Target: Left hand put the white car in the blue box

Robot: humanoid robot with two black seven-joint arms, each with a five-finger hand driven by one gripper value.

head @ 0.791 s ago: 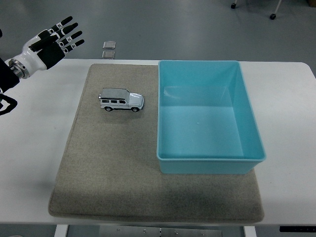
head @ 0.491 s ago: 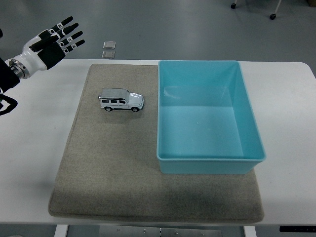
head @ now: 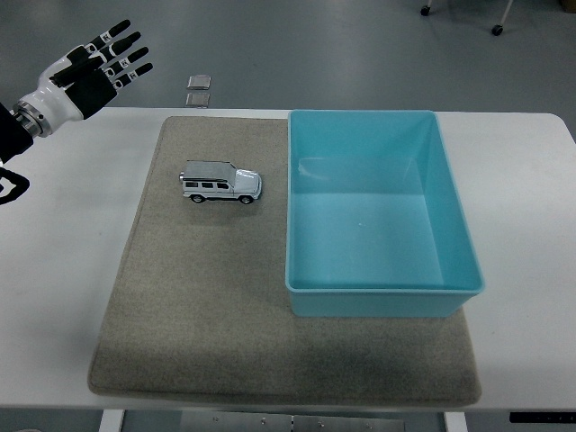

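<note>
Fingers (head: 121, 56) spread, white table (head: 54, 243), grey mat (head: 198, 306)

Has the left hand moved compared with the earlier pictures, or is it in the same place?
Yes. The left hand has risen slightly toward the picture's top, farther beyond the far edge of the table. Its fingers are spread and hold nothing.

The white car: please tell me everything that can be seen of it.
The white car is a small boxy toy off-roader, glossy white-silver with dark windows and black wheels. It stands upright on its wheels on the grey mat, nose toward the blue box but apart from it. Nothing grasps or touches it.
</note>
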